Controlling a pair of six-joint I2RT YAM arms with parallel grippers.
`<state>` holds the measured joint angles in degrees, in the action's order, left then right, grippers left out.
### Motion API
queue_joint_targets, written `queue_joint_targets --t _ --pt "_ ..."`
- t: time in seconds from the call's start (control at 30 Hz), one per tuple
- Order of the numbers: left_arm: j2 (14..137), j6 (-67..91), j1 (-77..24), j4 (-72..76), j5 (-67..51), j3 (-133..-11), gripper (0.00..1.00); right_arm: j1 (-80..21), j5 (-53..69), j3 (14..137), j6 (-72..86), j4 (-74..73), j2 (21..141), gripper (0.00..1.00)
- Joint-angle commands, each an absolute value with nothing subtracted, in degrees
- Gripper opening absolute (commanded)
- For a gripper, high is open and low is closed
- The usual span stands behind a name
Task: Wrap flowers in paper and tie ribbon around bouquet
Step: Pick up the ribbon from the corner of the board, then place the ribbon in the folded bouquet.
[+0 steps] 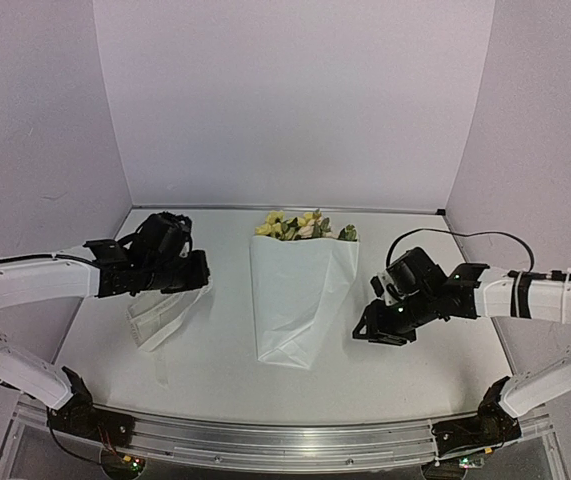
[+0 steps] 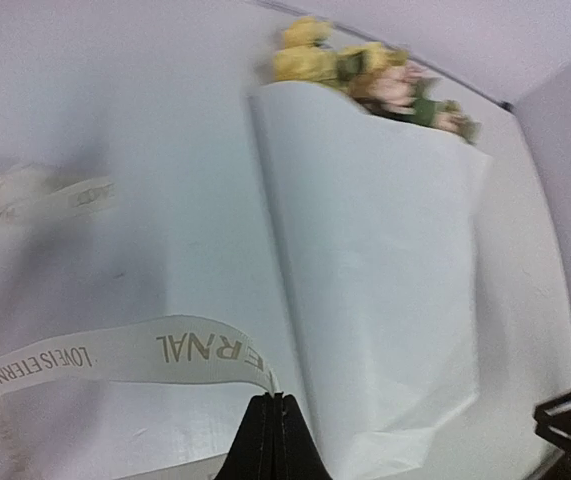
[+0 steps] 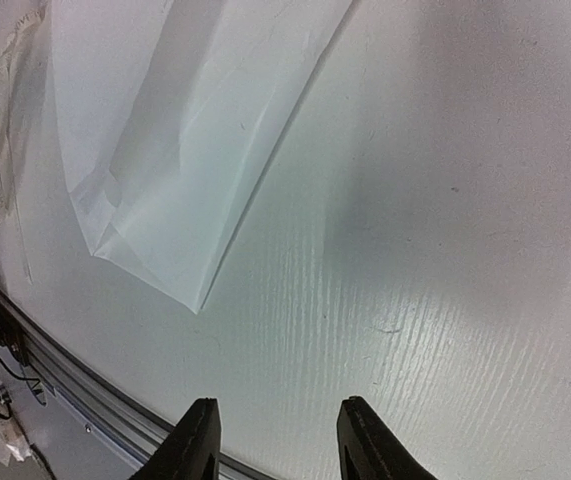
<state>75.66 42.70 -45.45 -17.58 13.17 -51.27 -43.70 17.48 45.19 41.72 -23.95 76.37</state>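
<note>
White-shelled left arm [image 1: 35,285] and right arm [image 1: 550,297] are jointed in black; left gripper [image 2: 272,405] and right gripper [image 3: 277,410] are finished black; thin black cable [image 1: 465,233] is looped off right wrist.

The bouquet [image 1: 300,295] lies mid-surface [image 1: 415,370], flowers [image 1: 300,226] toward the back wall, tip toward the near edge. The ribbon [image 1: 160,320] lies to its left, one end seemingly caught in the left gripper [image 1: 193,272] jaws. The right gripper [image 1: 375,328] hovers to the bouquet's right, apart.

Illumination is bright, diffuse and overhead, leaving only soft-edged shadows on the surface [image 1: 215,380], plus a glossy sheen on it in the right wrist view. The left wrist view is soft overall, and the flowers [image 2: 365,75] at its far end are blurred. Both wrist views show wide-angle bending toward the edges.
</note>
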Motion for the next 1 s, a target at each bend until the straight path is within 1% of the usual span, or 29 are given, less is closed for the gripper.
queue_joint_targets --t 0.0,0.17,0.33,0.43,0.53,0.6,0.63,0.67,0.7,0.73,0.77,0.8,0.87,0.93,0.97 --pt "78.98 24.59 -53.01 -5.06 1.79 -60.4 0.0 -43.86 8.04 46.02 40.39 -26.8 70.54 0.44" --pt "92.27 14.43 -55.84 -1.63 -18.11 -74.05 0.0 -43.68 -4.28 43.16 40.3 -31.56 61.95 0.51" --pt "108.69 9.02 -57.03 -5.14 -32.13 -91.32 0.0 -42.93 -12.47 41.42 39.5 -39.65 53.71 0.63" --pt "118.13 6.91 -58.84 -9.8 -34.36 -102.72 0.0 -42.28 -16.25 40.92 37.89 -44.86 49.42 0.68" --pt "125.0 7.96 -59.07 -10.03 -33.95 -109.62 0.01 -40.51 -18.62 39.04 38.22 -47.13 44.37 0.75" --pt "128.22 8.26 -59.03 -12.17 -33.29 -114.85 0.12 -39.47 -19.02 38.21 38.19 -47.65 42.73 0.8" --pt "129.09 8.51 -59.05 -13.28 -32.88 -116.4 0.27 -39.28 -19.18 38.1 38.07 -47.98 42.48 0.85" --pt "129.24 8.99 -59.06 -13.67 -31.82 -116.86 0.39 -39.16 -19.11 38.13 37.96 -48.15 42.46 0.91" --pt "128.64 9.75 -59.02 -13.31 -30.43 -116.3 0.47 -39.08 -18.66 38.42 37.68 -48.21 42.8 0.95" --pt "127.19 10.74 -58.88 -12.11 -28.92 -114.59 0.54 -38.99 -17.75 39.23 36.99 -48.26 43.76 0.98" --pt "125.53 11.97 -58.59 -10.27 -27.51 -112.56 0.62 -38.95 -16.61 40.22 36.1 -48.27 45.06 0.98" --pt "123.27 13.16 -58.27 -8.7 -25.73 -109.98 0.66 -38.94 -15.22 41.71 35.2 -48.25 47.05 0.98" --pt "118.75 15.68 -57.16 -6.74 -23.2 -105.31 0.71 -38.94 -12.86 44.63 34.01 -48.31 51.71 0.98" --pt "114.46 17.74 -55.75 -6.18 -20.78 -101.64 0.79 -38.94 -11.04 47.68 33.48 -48.35 55.82 0.98" --pt "112.61 18.17 -55.25 -6.15 -19.92 -99.85 0.81 -38.94 -10.77 48.87 32.99 -48.3 58.2 0.98"
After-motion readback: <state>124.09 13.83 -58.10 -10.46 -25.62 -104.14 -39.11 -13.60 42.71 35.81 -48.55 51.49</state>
